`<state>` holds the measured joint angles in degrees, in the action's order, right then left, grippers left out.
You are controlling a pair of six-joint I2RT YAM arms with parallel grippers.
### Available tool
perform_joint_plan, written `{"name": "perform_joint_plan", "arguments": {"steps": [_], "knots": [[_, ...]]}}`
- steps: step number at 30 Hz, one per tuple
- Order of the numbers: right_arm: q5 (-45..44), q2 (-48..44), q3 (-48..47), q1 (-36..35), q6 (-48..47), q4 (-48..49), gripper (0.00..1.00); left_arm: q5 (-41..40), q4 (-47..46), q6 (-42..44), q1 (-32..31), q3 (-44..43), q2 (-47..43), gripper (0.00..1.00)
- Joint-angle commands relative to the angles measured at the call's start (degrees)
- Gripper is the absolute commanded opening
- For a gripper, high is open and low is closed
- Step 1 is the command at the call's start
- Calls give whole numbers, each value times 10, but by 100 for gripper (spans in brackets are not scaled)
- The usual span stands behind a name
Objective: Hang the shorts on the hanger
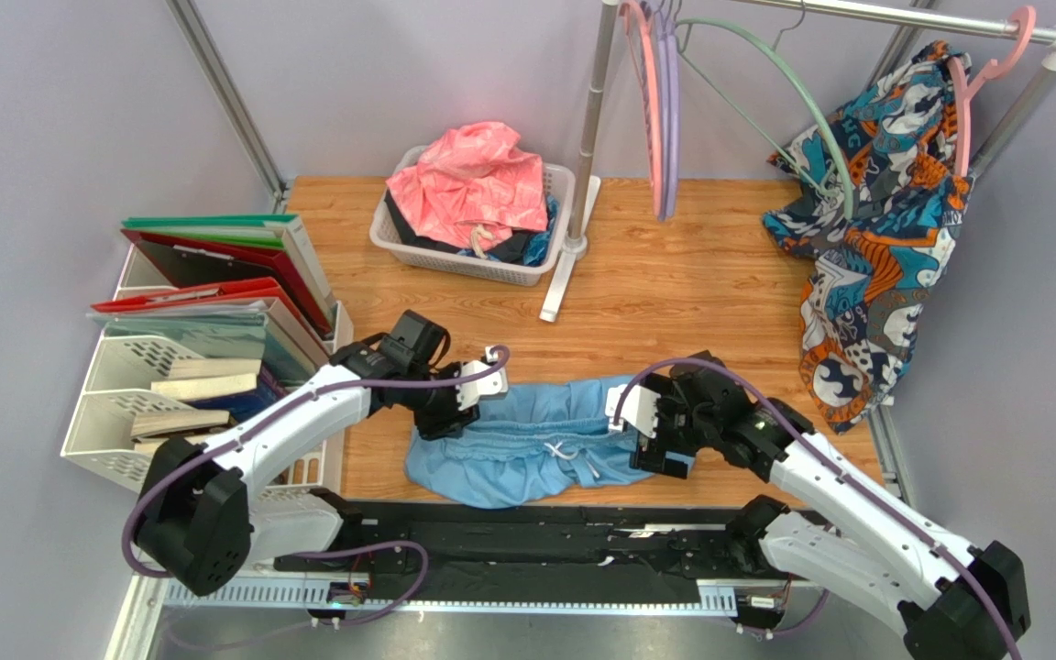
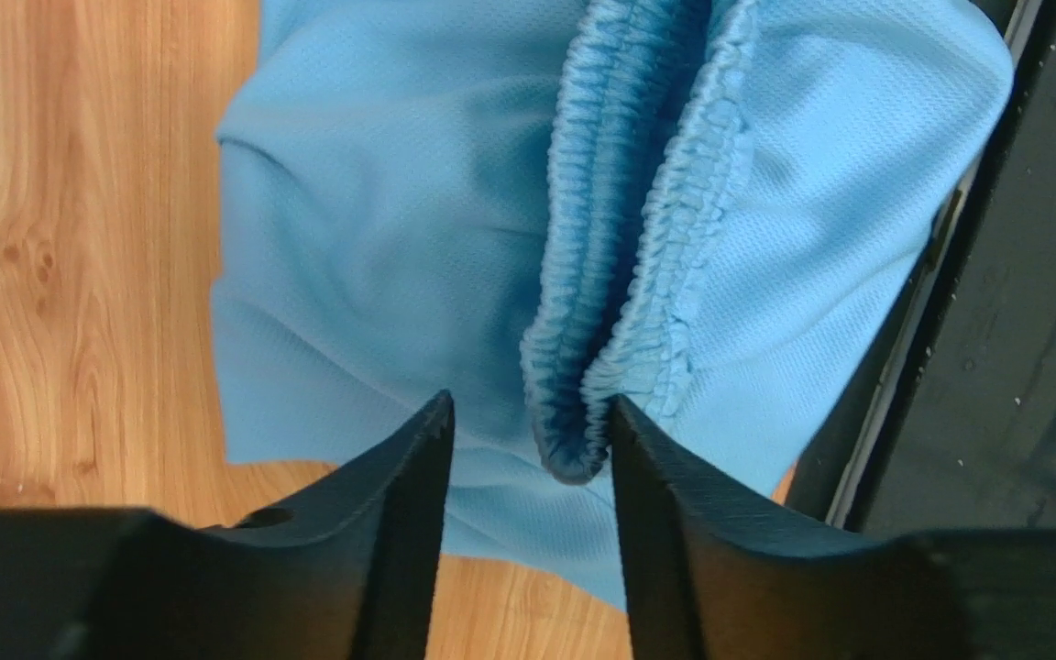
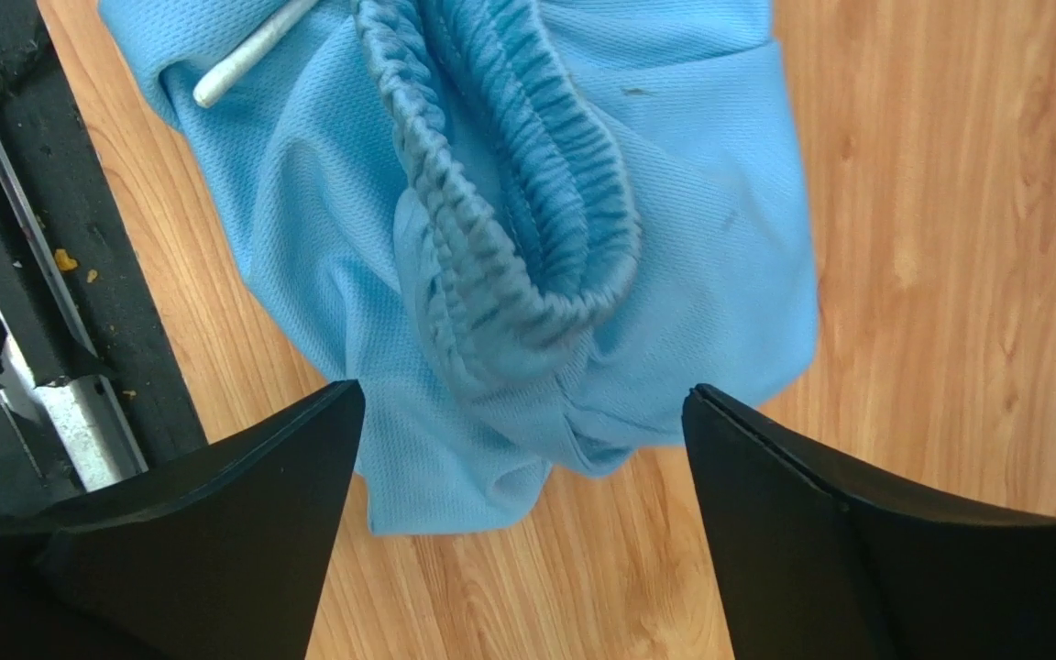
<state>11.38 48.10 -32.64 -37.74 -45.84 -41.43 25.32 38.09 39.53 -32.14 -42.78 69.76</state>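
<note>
The light blue shorts (image 1: pixel 534 443) lie crumpled on the wooden table between my two grippers, with the white drawstring on top. My left gripper (image 1: pixel 457 410) is at their left end. In the left wrist view it (image 2: pixel 531 413) is open, and the folded end of the elastic waistband (image 2: pixel 568 447) sits between the jaws, against the right finger. My right gripper (image 1: pixel 649 437) is at their right end. In the right wrist view it (image 3: pixel 523 396) is wide open just short of the waistband's other end (image 3: pixel 534 296). The mint-green hanger (image 1: pixel 812 110) hangs on the rail at the back right.
A white basket (image 1: pixel 547 255) holding a pink cloth stands at the back. A file rack (image 1: pixel 203 344) stands at the left. Pink and lilac hangers (image 1: pixel 658 110) and a teal-orange patterned garment (image 1: pixel 878 234) hang on the rail. The rack's white pole foot (image 1: pixel 561 282) rests on the table. A black strip (image 1: pixel 534 530) lines the near edge.
</note>
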Motion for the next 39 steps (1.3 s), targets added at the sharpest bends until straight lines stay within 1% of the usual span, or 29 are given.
{"name": "perform_joint_plan", "arguments": {"steps": [1,2,3,4,5,6,7,8,9,10,11,12,13,15,19,21,22,23,24,25,26,27,28,29,31,32,35,39], "knots": [[-11,-61,-113,-1,27,-74,95,10,61,4,1,-52,-65,74],[-8,-75,-137,-1,38,-91,99,19,92,-7,1,-64,-101,97],[-3,-85,-165,-1,59,-108,100,26,105,-15,1,-94,-117,99],[1,-102,-219,-1,69,-145,100,31,116,-27,1,-112,-133,99],[5,-107,-250,-1,78,-161,100,40,124,-55,1,-128,-156,99],[7,-111,-276,0,94,-176,100,43,129,-69,1,-165,-164,99],[8,-111,-332,-1,98,-207,100,51,135,-81,1,-185,-169,99],[8,-108,-358,-1,100,-222,100,53,143,-104,1,-206,-171,99],[-6,-103,-381,-1,123,-240,100,52,143,-118,1,-242,-169,99],[-19,-96,-410,-1,140,-248,100,49,141,-134,1,-260,-168,99],[-38,-73,-452,-1,163,-251,100,38,136,-166,1,-286,-161,99],[-56,-62,-474,-1,181,-255,100,38,134,-175,1,-295,-159,99],[-101,-50,-489,-1,216,-255,100,46,135,-175,1,-304,-157,99],[-155,-26,-521,1,238,-249,100,57,132,-162,1,-318,-154,99],[-126,6,-594,36,226,-266,100,64,125,-187,1,-346,-143,99],[-139,30,-626,58,246,-263,99,79,115,-204,1,-351,-139,99],[-159,65,-672,68,258,-268,99,99,103,-211,1,-349,-139,99],[-166,82,-692,85,275,-269,99,109,96,-221,1,-344,-140,99],[-160,117,-739,97,279,-269,99,117,90,-228,2,-342,-140,99],[-145,133,-762,114,282,-269,99,128,85,-234,1,-341,-139,99],[-128,151,-791,164,287,-268,99,133,78,-242,1,-343,-138,99],[-76,176,-820,196,304,-277,99,137,76,-246,2,-344,-138,99],[-44,223,-891,231,312,-288,99,138,71,-250,1,-346,-138,99],[-14,251,-923,303,323,-296,99,140,71,-255,1,-347,-139,99],[38,293,-985,351,342,-305,99,143,66,-258,2,-349,-143,99],[45,328,-1029,382,343,-306,100,144,65,-261,1,-348,-147,99],[64,372,-1070,429,341,-294,100,145,64,-264,3,-341,-155,99],[62,394,-1048,445,334,-258,100,147,61,-264,2,-330,-163,99]]}}
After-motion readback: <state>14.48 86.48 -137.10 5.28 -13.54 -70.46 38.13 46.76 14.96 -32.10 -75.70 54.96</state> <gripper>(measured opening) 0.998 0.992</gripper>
